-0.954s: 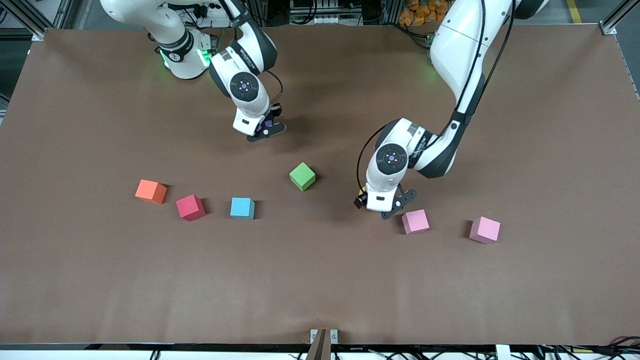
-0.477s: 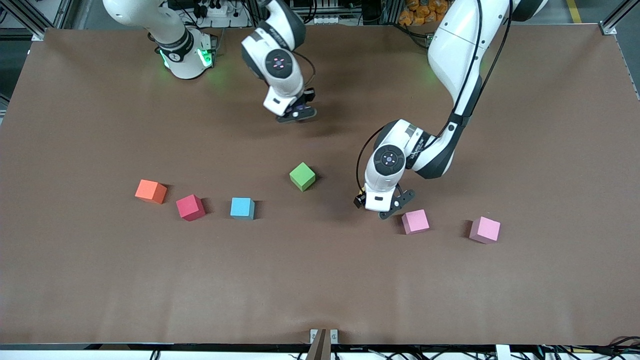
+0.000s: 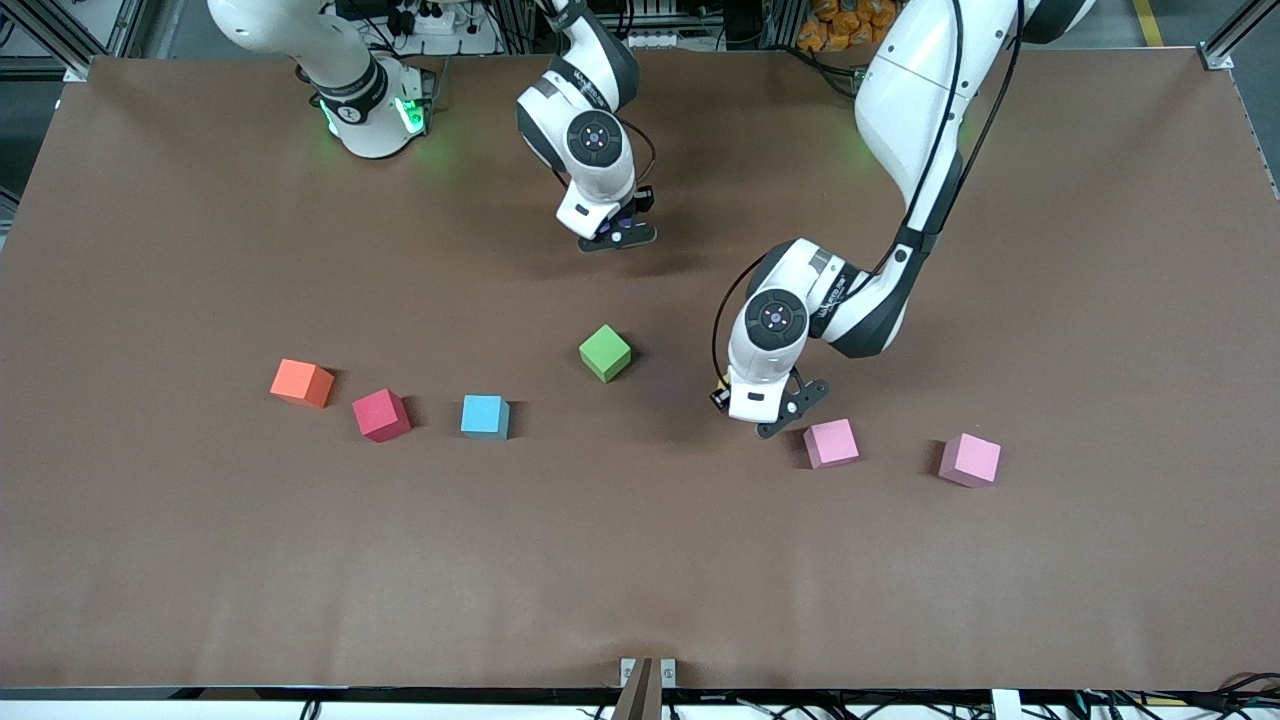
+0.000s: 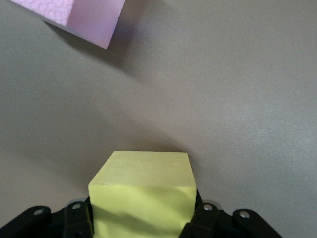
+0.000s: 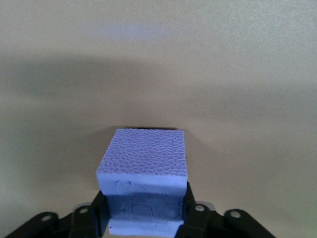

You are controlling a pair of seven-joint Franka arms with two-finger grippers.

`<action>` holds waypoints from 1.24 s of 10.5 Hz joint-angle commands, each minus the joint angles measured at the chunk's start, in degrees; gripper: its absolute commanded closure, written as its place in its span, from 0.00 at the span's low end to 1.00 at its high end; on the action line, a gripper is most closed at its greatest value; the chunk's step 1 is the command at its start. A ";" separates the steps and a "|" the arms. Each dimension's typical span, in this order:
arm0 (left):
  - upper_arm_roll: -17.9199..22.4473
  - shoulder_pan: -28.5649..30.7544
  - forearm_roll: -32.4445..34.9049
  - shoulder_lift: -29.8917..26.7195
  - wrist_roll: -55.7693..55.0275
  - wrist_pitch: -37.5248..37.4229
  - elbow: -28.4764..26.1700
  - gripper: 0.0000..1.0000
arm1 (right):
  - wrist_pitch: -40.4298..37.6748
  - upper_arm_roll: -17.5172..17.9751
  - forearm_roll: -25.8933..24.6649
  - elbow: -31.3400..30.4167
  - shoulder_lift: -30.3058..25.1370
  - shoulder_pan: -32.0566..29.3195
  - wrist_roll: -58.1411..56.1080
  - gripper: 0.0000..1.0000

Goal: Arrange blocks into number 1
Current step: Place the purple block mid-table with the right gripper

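My right gripper [image 3: 622,228] is shut on the purple block [image 5: 143,173] and hangs over the bare table, toward the robots' bases from the green block [image 3: 605,352]. My left gripper [image 3: 762,412] is closing on the yellow block [image 4: 142,193], low over the table beside a pink block [image 3: 831,442]; that pink block [image 4: 84,20] also shows in the left wrist view. A second pink block [image 3: 969,459] lies toward the left arm's end. The orange block [image 3: 301,382], red block [image 3: 381,414] and light blue block [image 3: 485,416] form a row toward the right arm's end.
The brown table [image 3: 640,560] is wide and flat. A small metal bracket [image 3: 646,676] sits at the table's edge nearest the front camera. Cables and rack parts [image 3: 700,20] lie past the edge by the bases.
My right gripper has carried the purple block toward the left arm's end and a little toward the bases. The left gripper has barely moved while closing on the yellow block. The blocks on the table have stayed put.
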 commanded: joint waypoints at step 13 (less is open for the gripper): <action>-7.80 -8.11 2.00 -6.33 -4.58 -6.72 -2.89 1.00 | -24.99 -0.35 -9.29 12.33 -6.93 -34.00 -24.97 0.00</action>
